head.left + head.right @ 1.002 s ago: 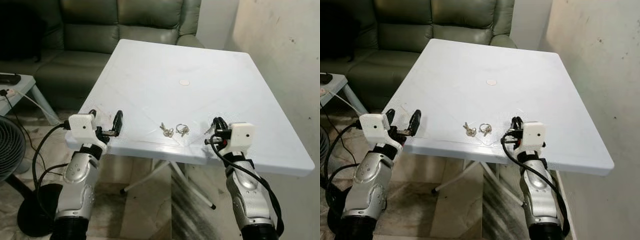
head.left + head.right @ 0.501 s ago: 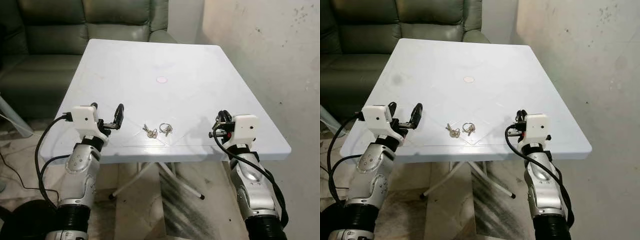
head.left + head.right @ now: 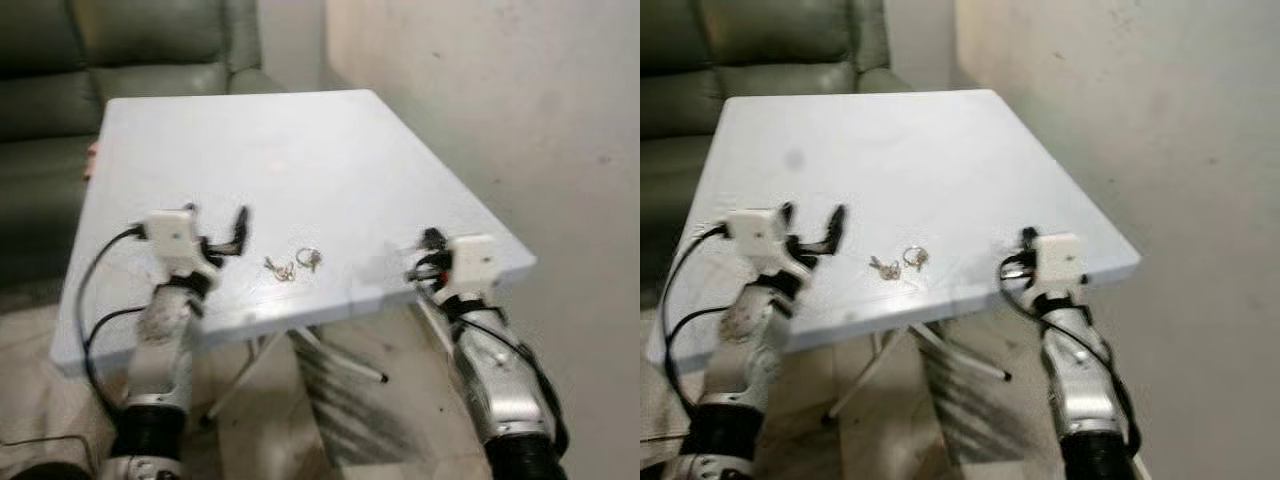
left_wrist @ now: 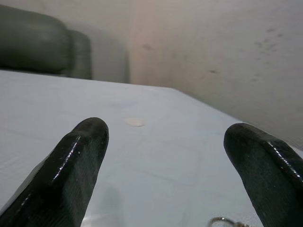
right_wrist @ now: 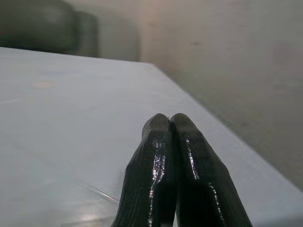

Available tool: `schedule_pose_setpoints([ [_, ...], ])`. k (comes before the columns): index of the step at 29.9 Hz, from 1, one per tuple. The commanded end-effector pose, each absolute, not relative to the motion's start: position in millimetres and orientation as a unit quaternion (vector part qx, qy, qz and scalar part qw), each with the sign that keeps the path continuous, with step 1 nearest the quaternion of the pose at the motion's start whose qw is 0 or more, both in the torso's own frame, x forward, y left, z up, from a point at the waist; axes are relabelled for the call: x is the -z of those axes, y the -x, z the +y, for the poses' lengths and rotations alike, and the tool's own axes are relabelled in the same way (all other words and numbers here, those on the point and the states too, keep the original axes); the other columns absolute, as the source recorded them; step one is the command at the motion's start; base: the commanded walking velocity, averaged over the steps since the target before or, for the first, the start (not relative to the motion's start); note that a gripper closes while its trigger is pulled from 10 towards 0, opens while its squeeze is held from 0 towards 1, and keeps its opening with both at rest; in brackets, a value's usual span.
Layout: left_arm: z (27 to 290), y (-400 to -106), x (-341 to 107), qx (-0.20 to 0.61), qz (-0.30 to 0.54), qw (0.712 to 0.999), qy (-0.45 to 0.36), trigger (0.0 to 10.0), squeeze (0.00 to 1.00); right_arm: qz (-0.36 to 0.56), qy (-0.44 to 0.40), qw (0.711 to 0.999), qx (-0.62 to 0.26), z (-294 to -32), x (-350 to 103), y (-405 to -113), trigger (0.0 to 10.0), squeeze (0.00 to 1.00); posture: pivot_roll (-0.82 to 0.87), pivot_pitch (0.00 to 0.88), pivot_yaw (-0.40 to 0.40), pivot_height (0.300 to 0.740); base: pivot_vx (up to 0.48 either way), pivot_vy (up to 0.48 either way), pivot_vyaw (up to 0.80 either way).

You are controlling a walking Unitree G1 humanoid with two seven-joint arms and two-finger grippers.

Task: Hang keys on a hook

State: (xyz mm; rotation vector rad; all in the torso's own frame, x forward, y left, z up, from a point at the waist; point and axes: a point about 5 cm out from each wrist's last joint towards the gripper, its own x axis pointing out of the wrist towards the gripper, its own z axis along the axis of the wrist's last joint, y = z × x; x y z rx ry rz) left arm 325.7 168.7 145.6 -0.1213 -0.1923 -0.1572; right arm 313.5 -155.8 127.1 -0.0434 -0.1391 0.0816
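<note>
Two grippers of mine hover at the near edge of the white plastic folding table [image 3: 300,150], left gripper [image 3: 215,232] spread wide, right gripper [image 5: 171,124] pressed shut on nothing, small silver keys on rings [image 3: 292,264] lying between them on the tabletop.
</note>
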Motion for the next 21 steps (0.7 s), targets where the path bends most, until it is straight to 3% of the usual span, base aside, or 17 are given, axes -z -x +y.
schedule_pose_setpoints([
  [1, 169.9, -326.9, -147.2, 0.076, -0.096, 0.991, 0.057, 10.0, 0.0, -0.07, 0.021, 0.996, -0.041, -154.2, -129.2, -313.9, 10.0, 0.0, 0.0, 0.0, -0.027, 0.74, 0.0, 0.0, -0.76],
  [21, 161.1, -331.4, -148.5, 0.107, -0.093, 0.989, 0.049, 10.0, 0.0, -0.071, 0.023, 0.997, -0.032, -155.3, -131.0, -312.3, 10.0, 0.0, -0.02, 0.0, -0.022, 0.74, 0.0, 0.0, -0.76],
])
